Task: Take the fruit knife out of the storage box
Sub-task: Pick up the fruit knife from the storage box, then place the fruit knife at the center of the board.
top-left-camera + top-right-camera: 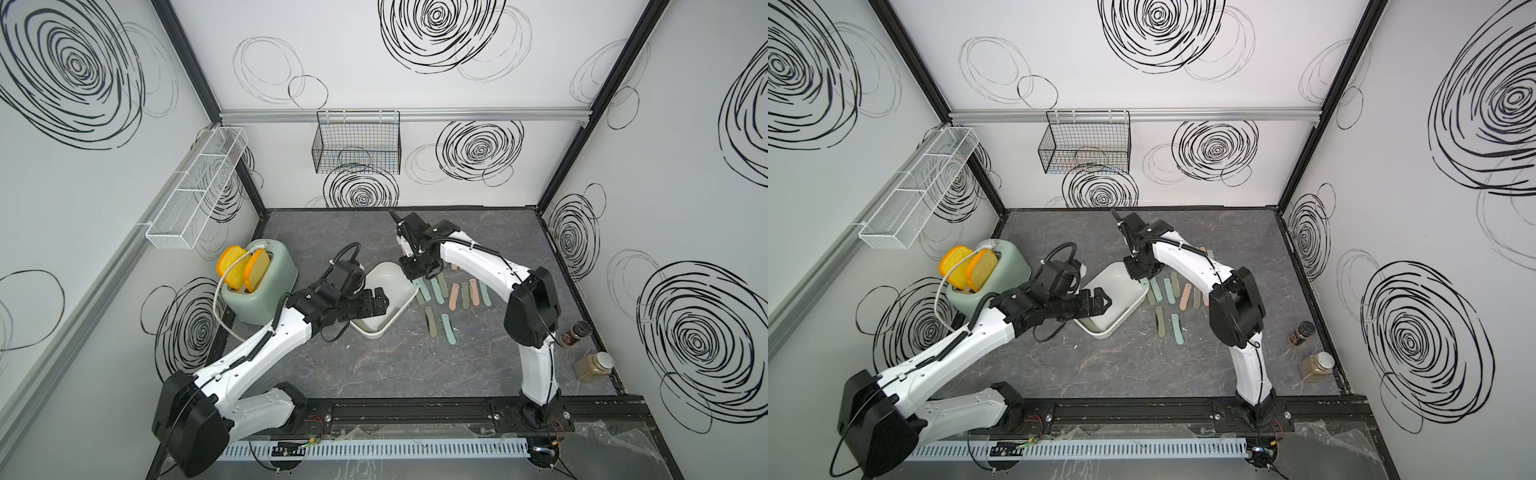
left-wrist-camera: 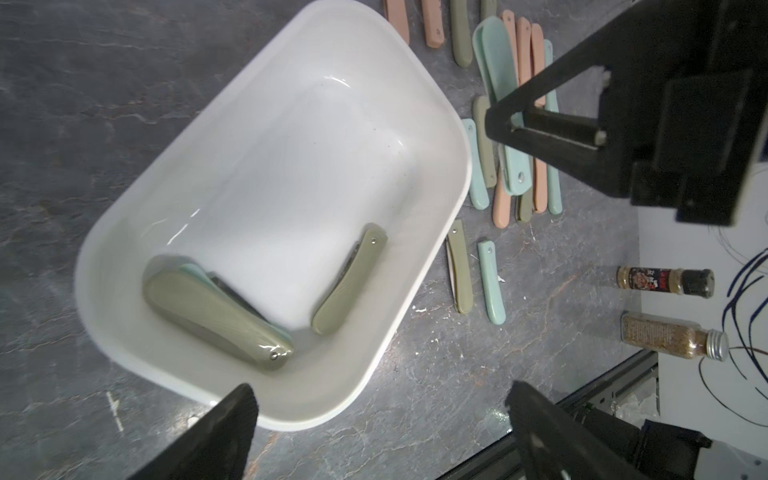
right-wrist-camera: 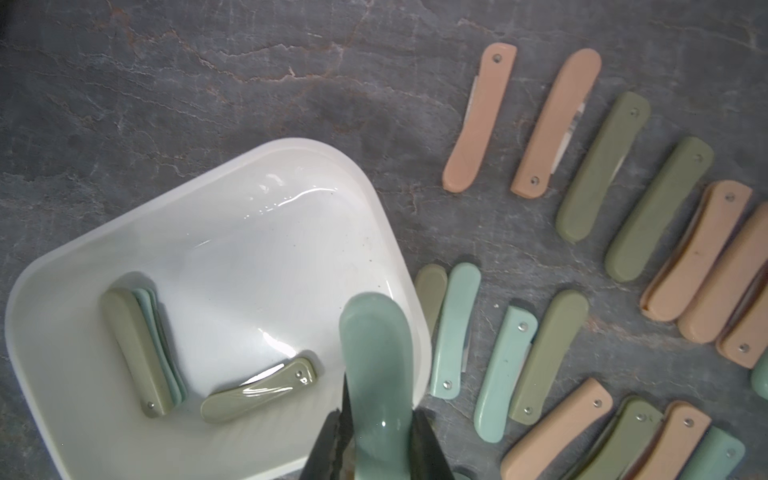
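A dark grey marbled desk (image 1: 374, 374) fills the lower middle of both top views, walled in by white panels with black scribbled rings. The left arm (image 1: 257, 345) reaches from the lower left corner toward the centre. Its jaws stand wide apart and empty above one end of the storage box (image 1: 392, 282). In the left wrist view, a black finger (image 2: 224, 436) shows at each side of the lower edge.

The right arm (image 1: 469, 257) bends in from the lower right and points down just right of centre. Its jaws are narrowed onto one end of a folded mint fruit knife (image 3: 374, 353). In the right wrist view that knife hangs at the box's right rim; whether it is over the rim or just outside I cannot tell.

A white mesh basket (image 1: 195, 187) hangs on the wall at the left, and a black wire basket (image 1: 357, 143) hangs on the back wall at upper centre. A sage-green toaster (image 1: 249, 309) holding two slices of toast (image 1: 257, 272) stands left of centre, near the box.

The box, white and shallow, sits cornerwise at the desk's centre. Inside lie a lone olive knife (image 2: 351, 286) and, apart from it, a stack (image 2: 216, 316) with an olive knife on top of mint ones. Right of the box, peach, olive and mint knives (image 1: 453, 293) lie in loose rows on the desk, some touching. Two spice bottles (image 1: 575, 332) are by the desk's right edge.
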{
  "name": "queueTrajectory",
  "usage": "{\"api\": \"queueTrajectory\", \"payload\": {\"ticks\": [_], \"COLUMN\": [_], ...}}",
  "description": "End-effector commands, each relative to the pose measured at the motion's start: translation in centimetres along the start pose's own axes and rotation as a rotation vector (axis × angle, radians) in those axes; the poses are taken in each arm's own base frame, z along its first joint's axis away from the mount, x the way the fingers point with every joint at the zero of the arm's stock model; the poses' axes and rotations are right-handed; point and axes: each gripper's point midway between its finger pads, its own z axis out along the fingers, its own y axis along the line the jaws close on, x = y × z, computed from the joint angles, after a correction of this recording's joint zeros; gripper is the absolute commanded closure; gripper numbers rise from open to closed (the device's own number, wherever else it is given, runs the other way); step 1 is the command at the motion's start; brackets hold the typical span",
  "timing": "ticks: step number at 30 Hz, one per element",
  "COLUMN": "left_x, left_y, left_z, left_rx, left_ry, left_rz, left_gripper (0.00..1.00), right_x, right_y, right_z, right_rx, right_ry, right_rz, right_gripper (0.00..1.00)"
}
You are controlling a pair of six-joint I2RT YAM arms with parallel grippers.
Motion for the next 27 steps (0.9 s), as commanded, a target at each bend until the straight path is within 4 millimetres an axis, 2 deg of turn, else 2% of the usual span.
{"api": "queueTrajectory", "payload": {"ticks": [1, 3, 8, 12, 15, 19, 27], "left_x": [-1.6, -1.2, 0.2, 1.8, 2.8, 4.1, 5.5], "left_y": [-3.6, -4.8, -7.7, -9.5, -10.4, -11.3, -11.4], "left_z": [0.5, 1.4, 3.8, 5.6, 6.5, 7.2, 7.5], "left_rx": [0.073, 0.087, 0.132, 0.149, 0.162, 0.193, 0.205], "left_ry": [-0.045, -0.026, 0.031, 0.088, 0.122, 0.162, 0.208], "left_rz": [0.047, 0.071, 0.130, 0.178, 0.201, 0.225, 0.261], "left_gripper": [0.02, 0.02, 0.02, 0.02, 0.02, 0.02, 0.02], "right_x": [1.7, 3.4, 8.9, 13.2, 15.5, 17.5, 19.1], "right_y": [-2.4, -3.8, -7.0, -8.2, -8.3, -8.4, -8.9], "right_z": [-0.6, -0.7, 0.0, 0.9, 1.6, 2.7, 4.2], "right_rx": [0.007, 0.009, 0.024, 0.009, -0.002, -0.017, -0.038], "right_ry": [-0.002, 0.007, 0.063, 0.102, 0.126, 0.155, 0.183], "right_rz": [0.072, 0.108, 0.192, 0.255, 0.287, 0.324, 0.381], "right_gripper": [0.79, 0.78, 0.78, 0.78, 0.78, 0.78, 0.76]}}
